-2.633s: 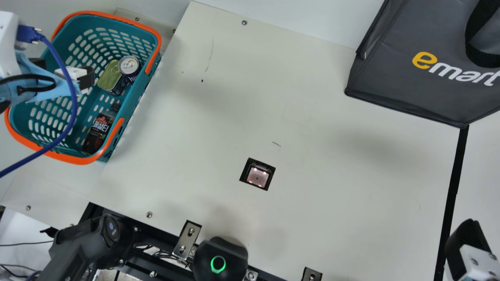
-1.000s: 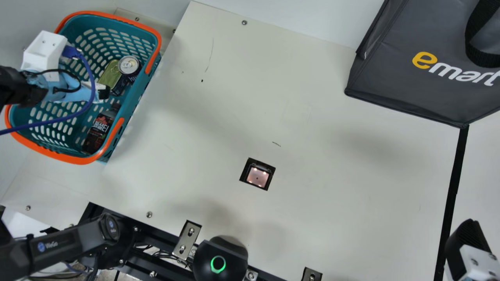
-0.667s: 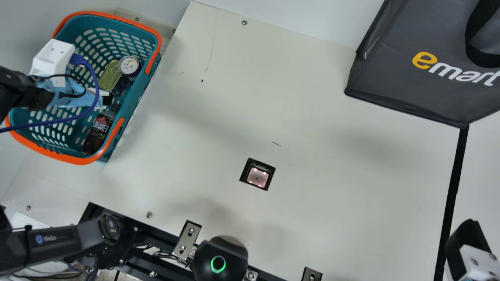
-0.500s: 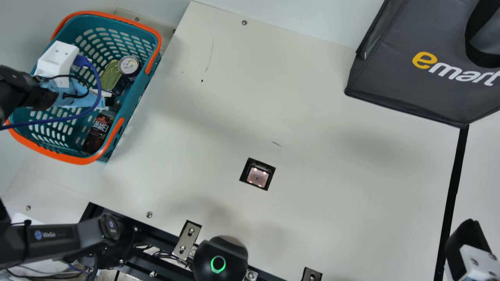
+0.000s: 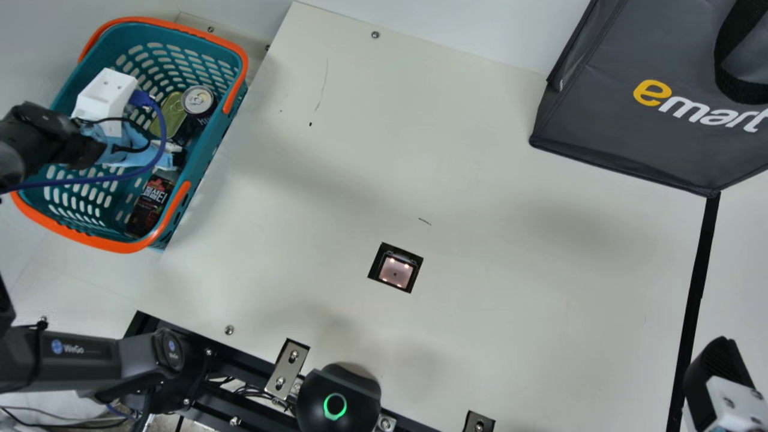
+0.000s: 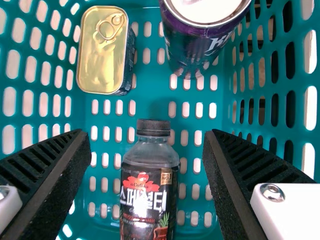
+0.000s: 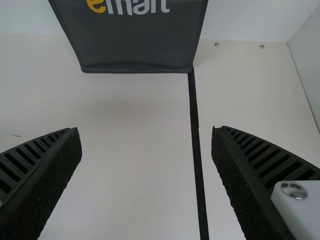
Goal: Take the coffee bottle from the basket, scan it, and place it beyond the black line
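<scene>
In the basket (image 5: 90, 241) at the bench's left edge lies the bottle (image 5: 147, 204), along the right wall towards the near corner: black cap, clear shoulders, dark body, black label with white lettering and a red figure. The left gripper (image 5: 177, 158) is over its cap end, fingers spread. The tin (image 5: 172, 115) and can (image 5: 197, 100) sit towards the far right corner. Near the bench's near right corner, the right gripper (image 5: 717, 372) hangs with fingers wide apart.

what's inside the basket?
Coffee bottle, gold-topped tin, dark purple can. Left hand is open over the basket. Basket floor directly beneath the bottle, tin and can is covered, so can't say what's under them.
</scene>
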You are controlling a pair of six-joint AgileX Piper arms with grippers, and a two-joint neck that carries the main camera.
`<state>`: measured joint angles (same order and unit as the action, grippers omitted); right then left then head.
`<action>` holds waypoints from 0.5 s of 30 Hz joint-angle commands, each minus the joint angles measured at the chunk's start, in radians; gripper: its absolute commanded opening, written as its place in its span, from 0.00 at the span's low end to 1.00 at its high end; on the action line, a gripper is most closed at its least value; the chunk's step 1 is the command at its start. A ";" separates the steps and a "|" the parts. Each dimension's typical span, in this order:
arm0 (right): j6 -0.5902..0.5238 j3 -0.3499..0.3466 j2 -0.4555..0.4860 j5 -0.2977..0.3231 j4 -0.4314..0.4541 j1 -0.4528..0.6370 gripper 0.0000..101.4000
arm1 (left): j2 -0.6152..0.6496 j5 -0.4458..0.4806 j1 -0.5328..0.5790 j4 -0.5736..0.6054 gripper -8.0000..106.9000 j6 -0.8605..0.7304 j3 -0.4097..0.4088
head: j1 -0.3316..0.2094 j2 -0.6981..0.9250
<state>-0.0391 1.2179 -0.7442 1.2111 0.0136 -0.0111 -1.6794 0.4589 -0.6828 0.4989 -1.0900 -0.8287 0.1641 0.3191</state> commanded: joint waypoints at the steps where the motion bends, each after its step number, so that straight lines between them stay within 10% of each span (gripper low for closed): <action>1: 0.000 0.000 0.000 0.000 0.000 0.000 0.90 | -0.012 -0.012 0.004 0.005 0.85 -0.007 0.003 | -0.026 0.002; 15: 0.000 0.000 0.000 0.000 0.000 0.000 0.90 | -0.112 -0.093 0.019 0.059 0.85 -0.065 -0.007 | -0.026 0.002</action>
<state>-0.0391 1.2179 -0.7442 1.2111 0.0136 -0.0111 -1.7851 0.3690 -0.6647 0.5554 -1.1545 -0.8339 0.1641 0.3191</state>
